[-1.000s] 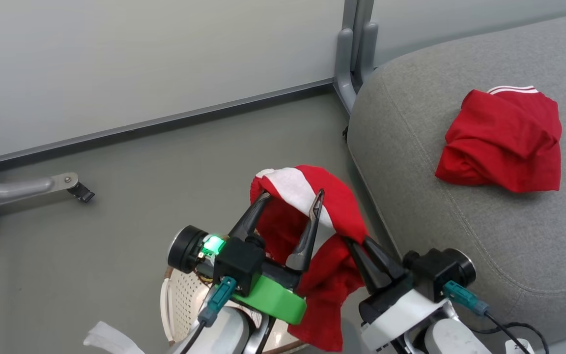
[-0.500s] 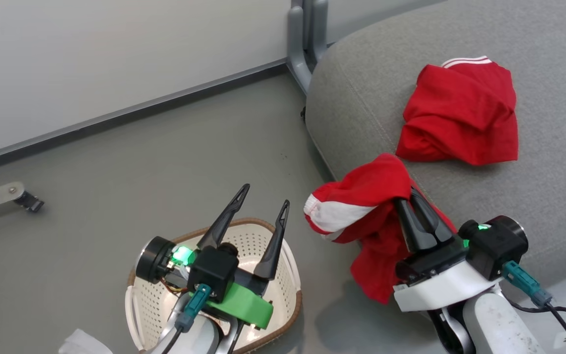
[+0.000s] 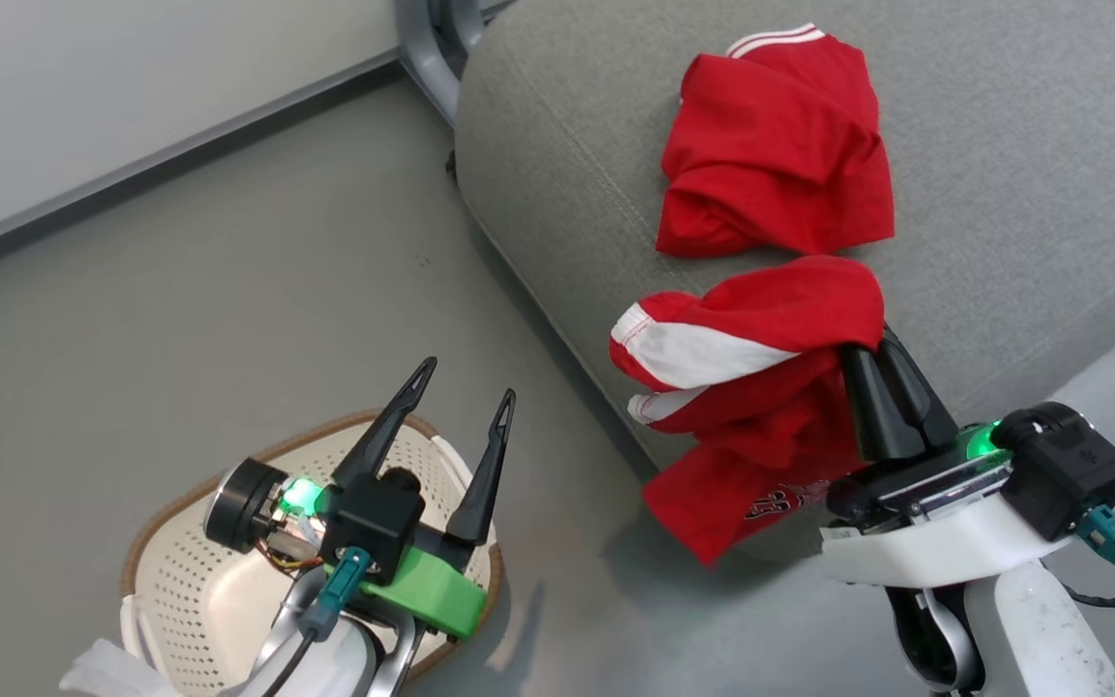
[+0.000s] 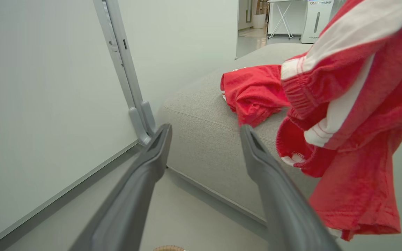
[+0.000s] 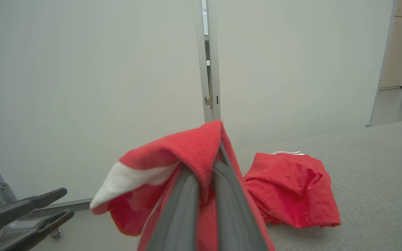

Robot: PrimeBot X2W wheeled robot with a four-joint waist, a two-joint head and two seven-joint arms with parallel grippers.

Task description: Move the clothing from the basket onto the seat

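My right gripper (image 3: 875,341) is shut on a red garment with white stripes (image 3: 756,373), which hangs over the near edge of the grey seat (image 3: 1003,174). The same garment drapes over the shut fingers (image 5: 187,198) in the right wrist view and fills the right side (image 4: 354,115) of the left wrist view. A second red garment (image 3: 775,145) lies crumpled on the seat just beyond, also seen as a heap (image 5: 291,190) on the cushion. My left gripper (image 3: 466,379) is open and holds nothing, above the cream basket (image 3: 180,590) on the floor.
A grey metal frame leg (image 3: 432,48) stands by the seat's far-left corner, against a pale partition wall (image 3: 132,77). Bare grey floor (image 3: 257,290) lies between basket and seat. White cloth (image 3: 112,673) shows at the lower left edge.
The camera has swung right. My right gripper has carried the striped red garment from above the basket to the seat's near edge. The left gripper stays open over the basket.
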